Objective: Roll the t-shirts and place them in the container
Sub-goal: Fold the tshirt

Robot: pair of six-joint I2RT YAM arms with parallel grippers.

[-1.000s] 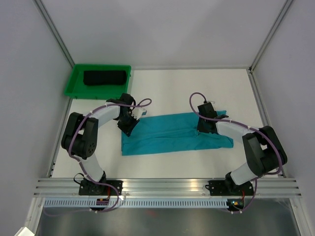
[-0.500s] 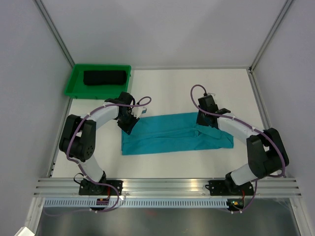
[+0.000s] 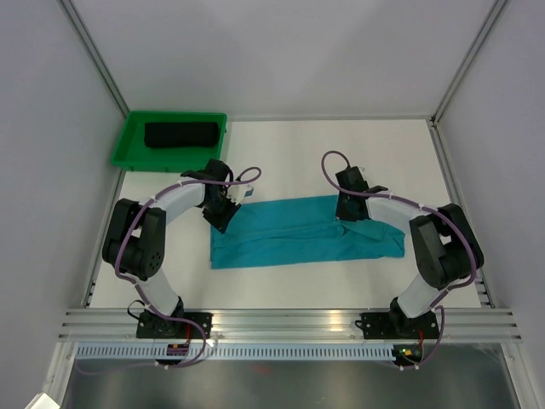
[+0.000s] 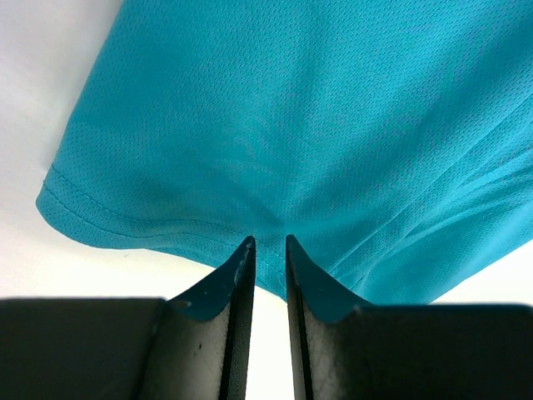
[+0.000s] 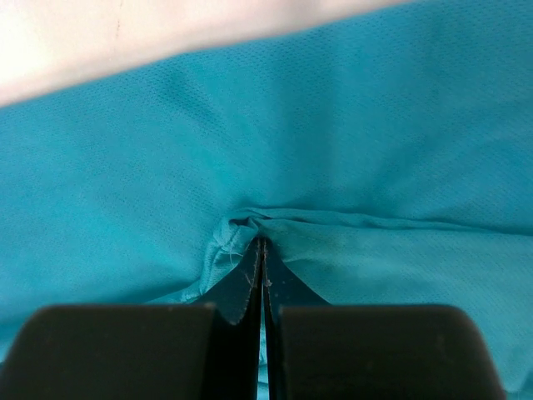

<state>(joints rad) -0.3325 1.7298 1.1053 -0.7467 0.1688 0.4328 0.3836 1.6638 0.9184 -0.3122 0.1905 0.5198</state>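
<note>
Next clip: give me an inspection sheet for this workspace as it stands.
Surface: white table, no stains seen.
Job's things: teal t-shirt folded into a long strip, flat, unrolled; black t-shirt rolled, inside the green tray at the far left corner.
Clutter: nothing seen.
Hands: left hand at the strip's left hem, jaws slightly apart, grip unclear; right hand shut on a pucker in the middle of the strip's width.
Cables: purple cables looped at each wrist.
Surroundings: grey walls, metal frame posts.
</note>
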